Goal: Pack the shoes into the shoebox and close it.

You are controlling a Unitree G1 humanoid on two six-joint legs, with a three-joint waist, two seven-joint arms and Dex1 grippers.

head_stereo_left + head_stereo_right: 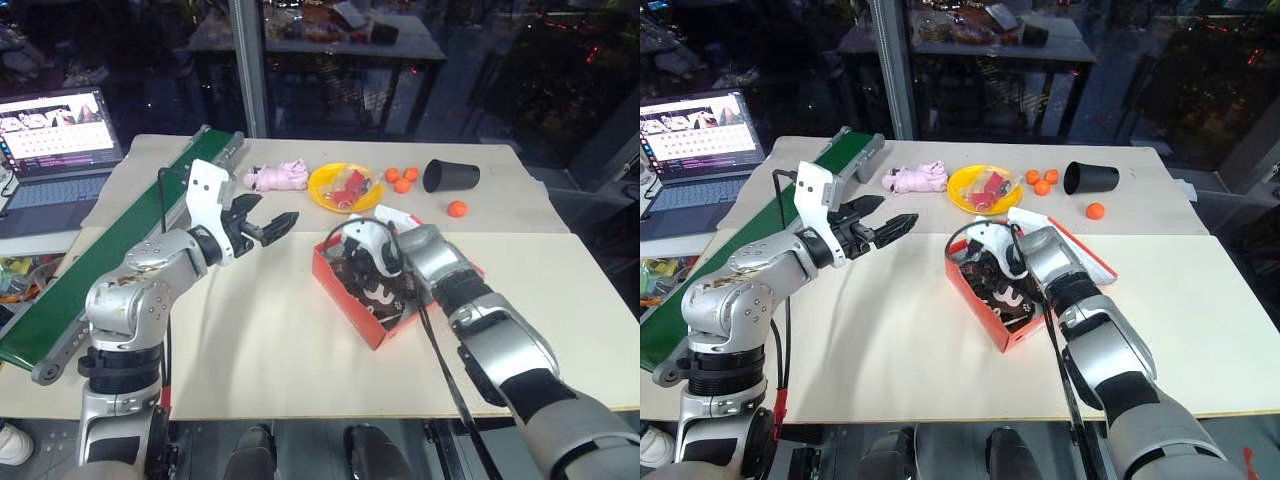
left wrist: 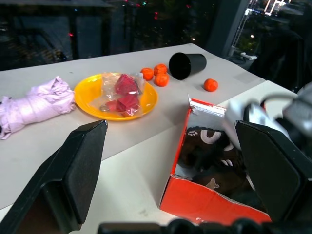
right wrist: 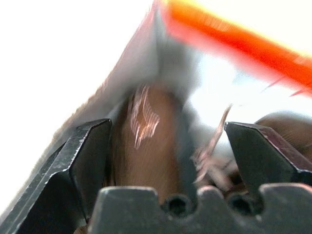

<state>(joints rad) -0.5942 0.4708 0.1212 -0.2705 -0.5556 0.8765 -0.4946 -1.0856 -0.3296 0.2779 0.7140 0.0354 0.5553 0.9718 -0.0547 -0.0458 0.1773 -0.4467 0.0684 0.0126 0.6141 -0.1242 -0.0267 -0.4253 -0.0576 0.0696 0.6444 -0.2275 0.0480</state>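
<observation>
The red-orange shoebox [image 1: 368,326] stands open at the middle of the table, with its lid [image 1: 1086,256] folded back behind my right arm. Dark brown shoes [image 1: 1006,296] with white trim lie inside it. My right gripper [image 3: 165,141] reaches down into the box's far end; its fingers [image 3: 90,156] stand wide apart around a brown shoe [image 3: 146,146] without clamping it. My left gripper [image 1: 270,222] hovers open and empty above the table, left of the box, pointing toward it.
Behind the box lie a yellow plate [image 1: 322,188] of red packets, a pale pink soft item [image 1: 278,177], small oranges [image 1: 402,180] and a black cup [image 1: 450,176] on its side. A green conveyor [image 1: 100,260] lines the left edge, beside a laptop [image 1: 55,140].
</observation>
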